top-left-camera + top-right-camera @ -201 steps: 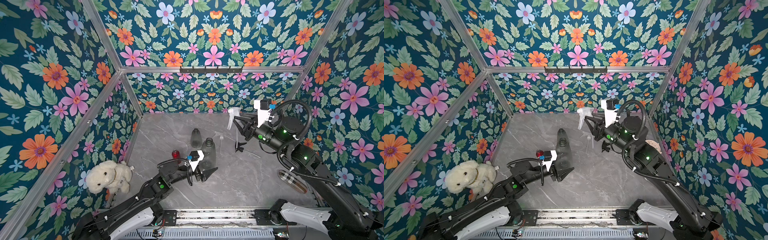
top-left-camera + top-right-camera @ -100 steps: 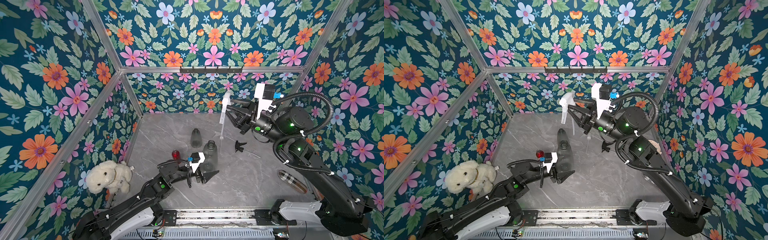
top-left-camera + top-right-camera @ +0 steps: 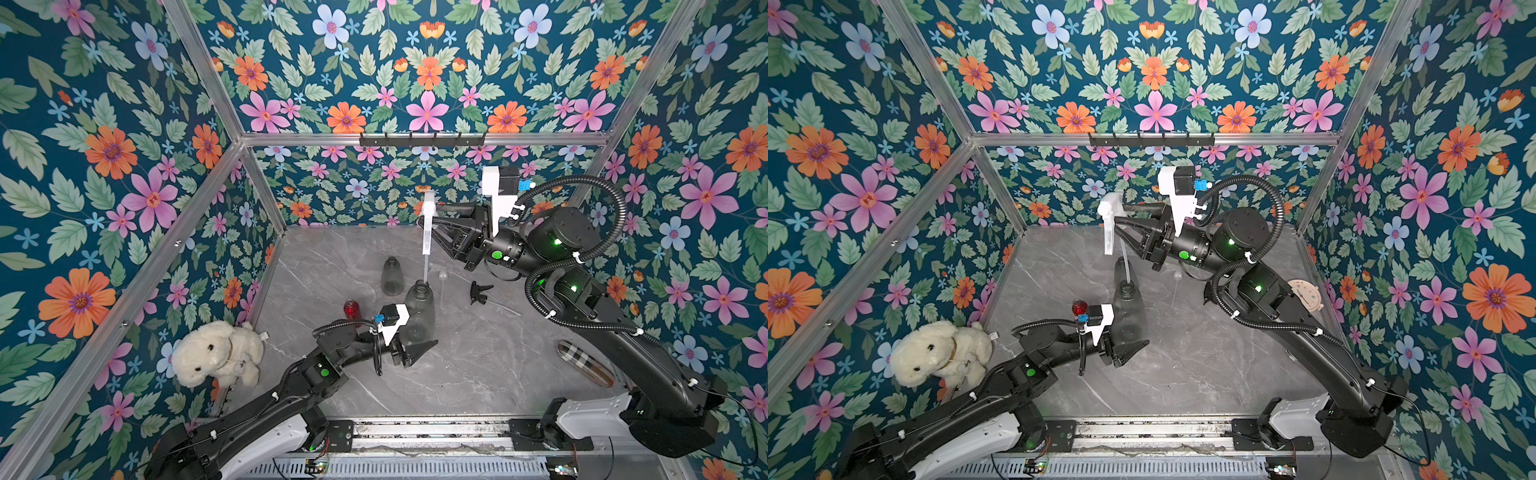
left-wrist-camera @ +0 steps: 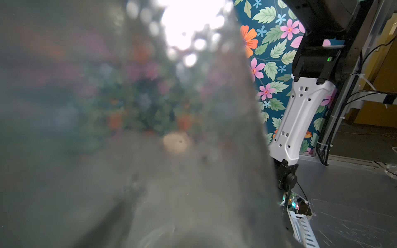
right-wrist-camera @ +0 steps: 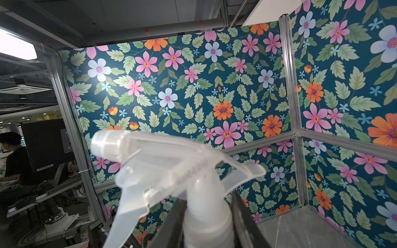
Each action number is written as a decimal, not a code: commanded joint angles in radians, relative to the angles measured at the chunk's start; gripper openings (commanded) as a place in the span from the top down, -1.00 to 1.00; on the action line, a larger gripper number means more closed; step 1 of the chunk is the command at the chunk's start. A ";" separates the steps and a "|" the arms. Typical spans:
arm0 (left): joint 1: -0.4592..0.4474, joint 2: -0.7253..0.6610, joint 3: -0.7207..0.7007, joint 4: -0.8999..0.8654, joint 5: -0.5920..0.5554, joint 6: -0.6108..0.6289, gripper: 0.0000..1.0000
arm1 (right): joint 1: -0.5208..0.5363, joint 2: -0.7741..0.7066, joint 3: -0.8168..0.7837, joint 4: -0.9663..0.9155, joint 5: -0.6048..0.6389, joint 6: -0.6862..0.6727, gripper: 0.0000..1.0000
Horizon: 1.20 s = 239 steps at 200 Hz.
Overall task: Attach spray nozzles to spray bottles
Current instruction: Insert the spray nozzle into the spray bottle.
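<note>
My left gripper (image 3: 415, 334) is shut on the lower body of a smoky-grey cone spray bottle (image 3: 419, 309) (image 3: 1130, 316) standing mid-table. That bottle's blurred wall fills the left wrist view (image 4: 150, 150) and hides the fingers. My right gripper (image 3: 432, 216) (image 3: 1118, 219) (image 5: 207, 227) is shut on the collar of a whitish spray nozzle (image 3: 428, 220) (image 3: 1109, 216) (image 5: 171, 167), held upright above the bottle. Its dip tube (image 3: 425, 268) hangs down to the bottle's mouth. A second grey bottle (image 3: 392, 276), a red bottle (image 3: 352, 308) and a black nozzle (image 3: 480, 291) rest on the table.
A plush dog (image 3: 216, 353) sits in the near left corner. A plaid oblong case (image 3: 586, 361) lies near the right wall, and a beige disc (image 3: 1306, 293) shows behind my right arm. A thin clear tube with a small cap (image 3: 442, 276) lies beside the black nozzle.
My right gripper has swung left and up with the whitish nozzle, turning it upright so the dip tube points down onto the held bottle's mouth. The left arm has not moved.
</note>
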 commanded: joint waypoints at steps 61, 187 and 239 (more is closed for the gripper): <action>0.000 -0.017 0.002 0.036 -0.006 0.019 1.00 | 0.013 0.001 -0.021 0.024 0.002 0.022 0.47; 0.000 -0.070 0.026 0.035 -0.084 0.025 1.00 | 0.027 -0.046 -0.208 0.118 -0.047 0.140 0.44; 0.000 -0.082 0.065 -0.004 -0.086 0.025 1.00 | 0.027 -0.060 -0.264 0.121 -0.092 0.135 0.43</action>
